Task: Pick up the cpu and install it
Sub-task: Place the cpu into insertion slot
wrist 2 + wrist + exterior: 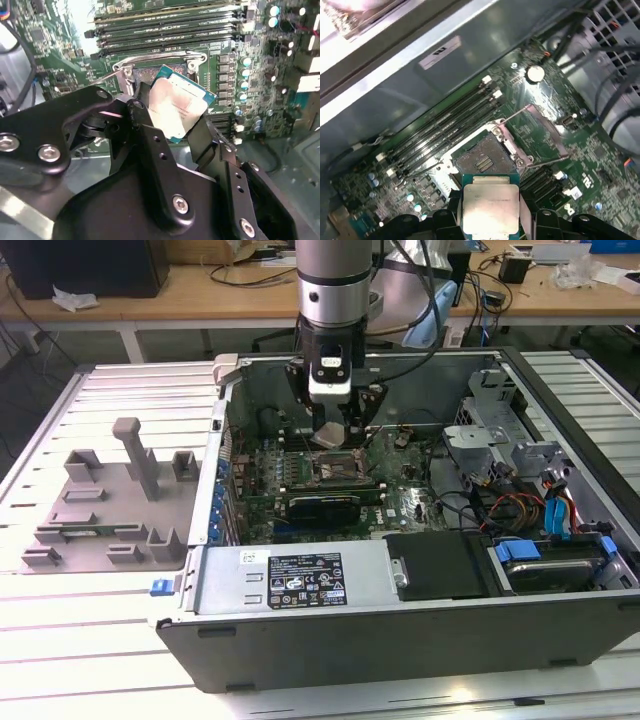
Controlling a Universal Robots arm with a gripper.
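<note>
Clamping the cpu by two edges, its underside hidden, my end effector hangs from my vertical arm above the open socket in the case.

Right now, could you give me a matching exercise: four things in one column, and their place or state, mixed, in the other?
1. cpu
2. CPU socket
3. grey fixture
4. coin cell

a. open, no chip in it
b. on the table, outside the computer case
c. round and silvery, on the motherboard
d. held by the gripper

Pairs: 1-d, 2-a, 3-b, 4-c
</note>
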